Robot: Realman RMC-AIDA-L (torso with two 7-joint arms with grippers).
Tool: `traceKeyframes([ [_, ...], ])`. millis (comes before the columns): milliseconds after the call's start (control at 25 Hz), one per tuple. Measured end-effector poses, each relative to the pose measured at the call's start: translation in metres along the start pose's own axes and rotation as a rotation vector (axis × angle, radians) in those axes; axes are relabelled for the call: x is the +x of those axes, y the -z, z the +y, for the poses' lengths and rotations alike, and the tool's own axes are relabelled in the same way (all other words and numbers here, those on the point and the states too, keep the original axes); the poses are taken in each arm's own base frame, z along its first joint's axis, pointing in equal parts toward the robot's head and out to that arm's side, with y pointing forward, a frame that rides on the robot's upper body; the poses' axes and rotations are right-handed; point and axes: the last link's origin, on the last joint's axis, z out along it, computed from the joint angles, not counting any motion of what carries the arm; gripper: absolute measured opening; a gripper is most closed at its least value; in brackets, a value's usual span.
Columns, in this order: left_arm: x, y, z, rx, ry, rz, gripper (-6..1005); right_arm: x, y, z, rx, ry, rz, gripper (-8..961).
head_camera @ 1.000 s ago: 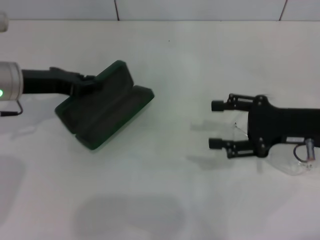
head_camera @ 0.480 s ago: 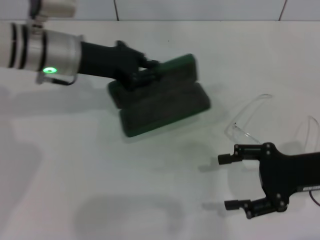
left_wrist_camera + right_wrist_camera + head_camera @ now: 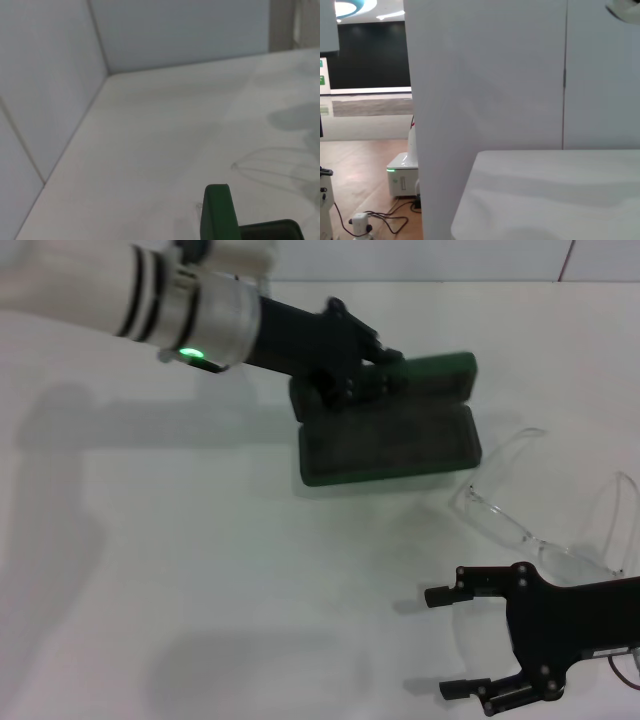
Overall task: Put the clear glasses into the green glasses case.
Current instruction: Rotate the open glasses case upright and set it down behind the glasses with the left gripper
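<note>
Two arms over the white worktop (image 3: 200,590). Left arm comes in from upper left, stretched diagonally w/ forearm angled down toward centre; left gripper (image 3: 362,378) has its jaws clamped on the raised lid of the green glasses case (image 3: 390,445), near the lid's middle. Case is open, held up above the worktop, lid standing up along the far side; in left wrist view the lid edge (image 3: 217,212) shows upright close to the cam. Clear glasses (image 3: 535,525) lie on worktop just right of the case, near its right-front corner but not touching as far as I can tell, temple arms pointing away toward the back. Right arm enters from lower right, roughly level; right gripper (image 3: 452,643) points left, jaws spread wide & holding nothing, in front of the glasses.
</note>
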Motion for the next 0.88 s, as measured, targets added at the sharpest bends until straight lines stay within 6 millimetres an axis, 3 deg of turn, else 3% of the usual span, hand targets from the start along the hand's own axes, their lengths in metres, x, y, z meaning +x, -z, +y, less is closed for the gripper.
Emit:
traceKeyframes([
  [360,0.002,-0.031,0.003,0.009,-0.132,-0.049,208,0.005,0.001,0.005,0.011,0.005,0.006,811],
  [880,0.013,-0.028,0.005,0.007,-0.099,0.05,212,0.009,0.005,0.009,0.018,-0.003,0.012,810],
])
